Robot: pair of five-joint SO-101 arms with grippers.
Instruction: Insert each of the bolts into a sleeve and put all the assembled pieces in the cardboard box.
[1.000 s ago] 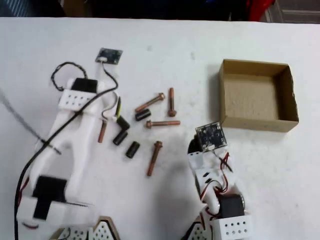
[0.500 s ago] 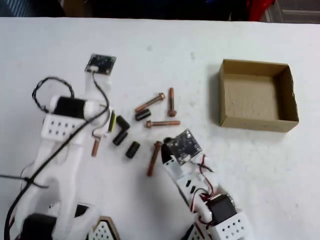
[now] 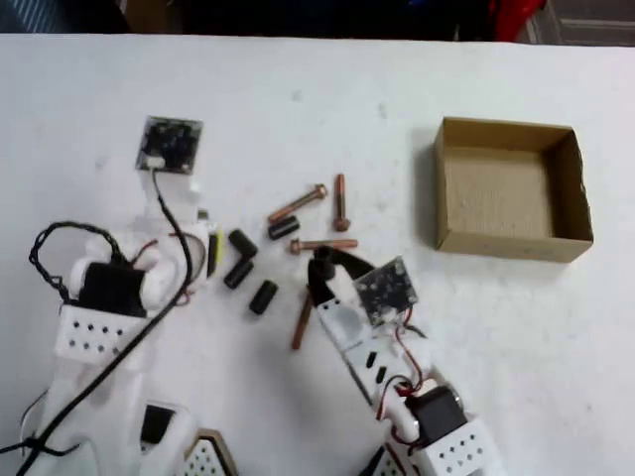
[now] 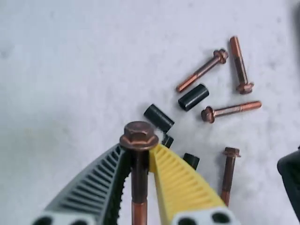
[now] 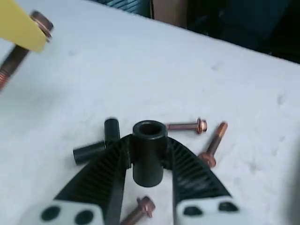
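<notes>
Bolt (image 4: 138,136) and sleeve (image 5: 148,154) are each in a pincer, and the last second has brought them closer together. In the high view the right arm has swung away from the near corner of the cardboard box (image 3: 511,243) and across to the scattered parts. The right gripper (image 3: 319,268) now hangs over the middle of them, just beside one loose bolt (image 3: 322,244). Meanwhile the left arm has folded back toward its base and shifted leftward, with the left gripper (image 4: 139,152) raised off the white table (image 3: 99,79). That gripper is clamped on the bolt's shank just under the head, with the grey finger on one side and the yellow on the other. The right gripper's black fingers are closed on the sides of the sleeve, whose open end is turned toward the wrist camera.

The two held parts are well apart, with loose sleeves (image 3: 238,273) lying between them, so insertion has not begun. The next step is probably lining the bolt's tip up with the bore. No assembled piece is in the box.

The bolt is copper-coloured, with a flanged hex head and a shank that appears threaded toward its far end. The sleeve is a short, matte black, thick-walled tube with a round, unobstructed hole.
</notes>
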